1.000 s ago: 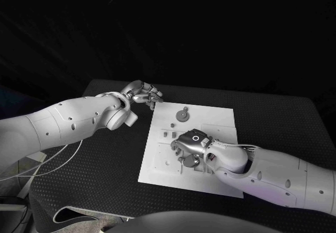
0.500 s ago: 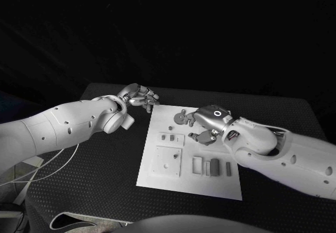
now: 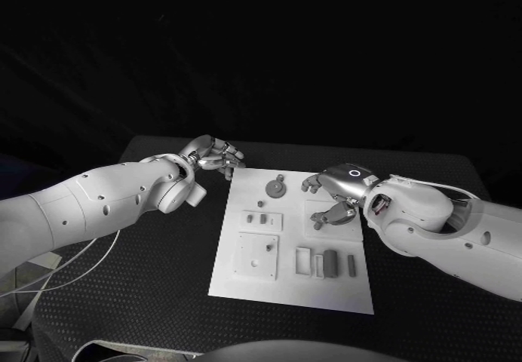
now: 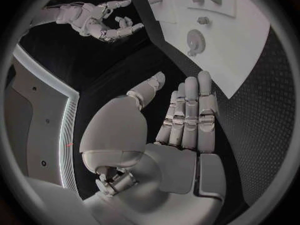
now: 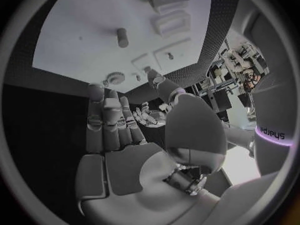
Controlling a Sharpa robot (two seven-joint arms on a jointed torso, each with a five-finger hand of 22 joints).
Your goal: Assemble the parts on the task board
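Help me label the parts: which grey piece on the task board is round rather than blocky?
The gear-like round disc at the task board's far end, between both hands; a few others are round too, such as the grey cylinder in the bottom row, and the rest are blocks.

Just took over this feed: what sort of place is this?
Probably a robot test bench: a black table holding a white task board of small parts, and cluttered equipment in the room behind.

Overhead head camera, two wrist fisheyes

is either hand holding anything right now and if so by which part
Nothing is held. The left hand hovers off the task board's far-left corner, fingers apart and empty; the right hand hangs above the board, palm bare in its wrist view.
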